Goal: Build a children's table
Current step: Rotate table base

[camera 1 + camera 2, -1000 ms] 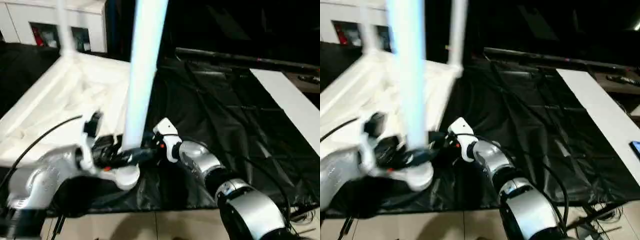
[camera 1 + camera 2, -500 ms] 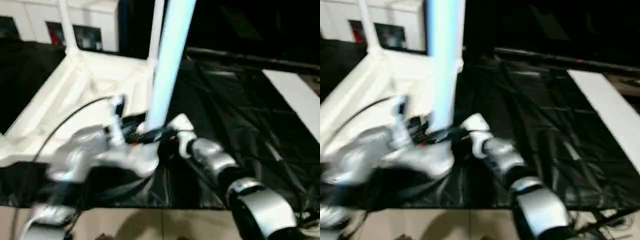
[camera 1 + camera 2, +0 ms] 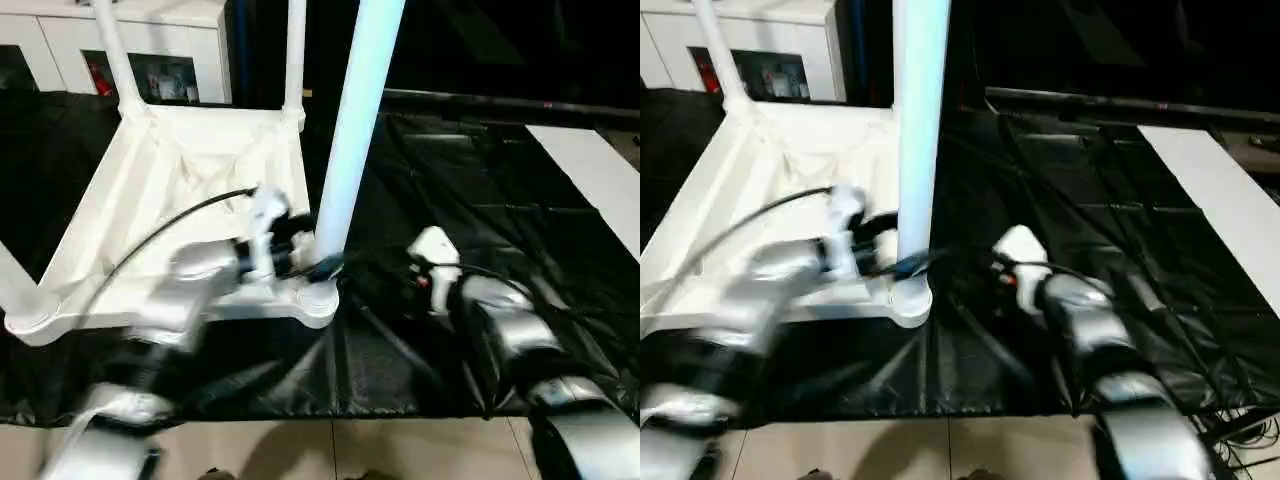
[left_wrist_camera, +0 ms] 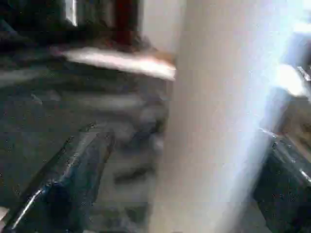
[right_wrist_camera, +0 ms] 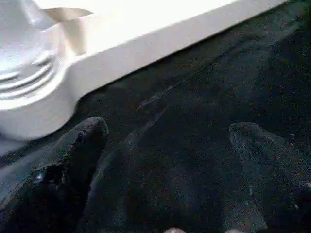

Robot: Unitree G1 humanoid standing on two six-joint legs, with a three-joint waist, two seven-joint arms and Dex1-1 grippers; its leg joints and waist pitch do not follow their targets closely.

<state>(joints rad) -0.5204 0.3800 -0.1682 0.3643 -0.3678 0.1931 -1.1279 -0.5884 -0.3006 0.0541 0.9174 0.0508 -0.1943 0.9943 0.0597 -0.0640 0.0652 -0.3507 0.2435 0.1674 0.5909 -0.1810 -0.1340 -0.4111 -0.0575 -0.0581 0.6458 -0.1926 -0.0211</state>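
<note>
The children's table top (image 3: 170, 190) lies upside down on the black cloth, ribs up. A long white leg (image 3: 355, 110) stands upright in its near right corner socket (image 3: 316, 300). Two more legs (image 3: 112, 55) (image 3: 296, 50) rise from the far corners, and another leg (image 3: 12, 285) from the near left corner. My left gripper (image 3: 310, 255) is open around the base of the near right leg, which stands between its fingers (image 4: 73, 179) with a gap on one side. My right gripper (image 5: 170, 128) is open over bare cloth just right of that socket (image 5: 34, 92), holding nothing.
The black cloth (image 3: 480, 200) covers the big work table, whose front edge meets tiled floor (image 3: 400, 450). A white panel (image 3: 600, 170) lies at the far right. White cabinets (image 3: 60, 40) stand behind at the left. A black cable (image 3: 170, 230) arcs over my left arm.
My right gripper has moved away from the leg's base and drawn back to the right. The leg now stands in the corner socket. The camera has also shifted.
</note>
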